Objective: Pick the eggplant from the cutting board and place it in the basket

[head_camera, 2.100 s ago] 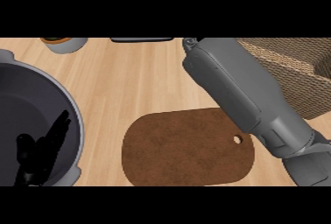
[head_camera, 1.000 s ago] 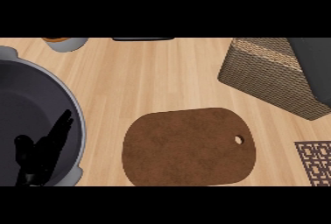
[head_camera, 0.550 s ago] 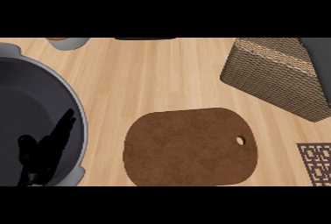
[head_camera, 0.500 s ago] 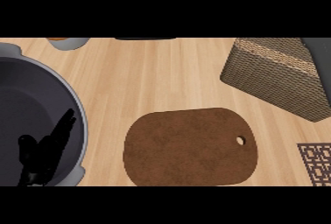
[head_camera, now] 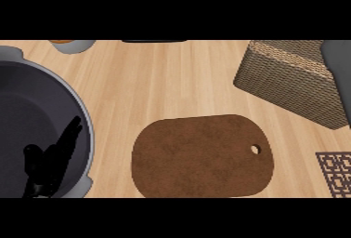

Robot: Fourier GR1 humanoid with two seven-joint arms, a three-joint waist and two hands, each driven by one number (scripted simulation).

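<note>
The brown cutting board (head_camera: 202, 158) lies on the wooden counter at the middle of the head view, and nothing rests on it. No eggplant shows anywhere. The woven basket (head_camera: 291, 81) stands at the upper right, its inside mostly out of sight. Only a strip of my right grey forearm (head_camera: 339, 60) shows, along the right edge beside the basket; its hand is outside the picture. My left hand (head_camera: 51, 158) rests open at the lower left, fingers up, in front of the pot.
A large dark grey pot (head_camera: 77, 104) fills the left side. A small bowl (head_camera: 72, 45) and a dark object (head_camera: 154, 41) sit at the far edge. A dark patterned mat (head_camera: 337, 173) lies at the lower right.
My right forearm, which lay across the board's right side 2.1 s ago, has pulled away to the right edge. The basket now shows more fully. My left hand has not moved.
</note>
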